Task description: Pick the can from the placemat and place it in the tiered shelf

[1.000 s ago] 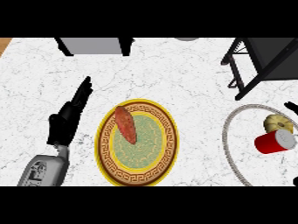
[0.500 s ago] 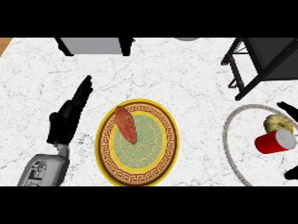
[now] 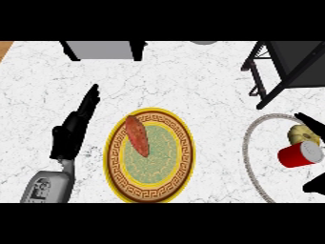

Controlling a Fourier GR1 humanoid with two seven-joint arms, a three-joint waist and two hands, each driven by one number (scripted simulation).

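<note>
Can (image 3: 300, 155) is seen on the placemat (image 3: 248, 153), flanked by the spread right hand (image 3: 324, 130); the left hand (image 3: 72, 131) is held open, fingers straight.

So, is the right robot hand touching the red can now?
Apart. The head view shows the right robot hand open on either side of the red can, with placemat visible between the can and its fingers and thumb.

I have only one view, from the head, looking steeply down and fairly near onto the white marble counter (image 3: 193, 81).
</note>
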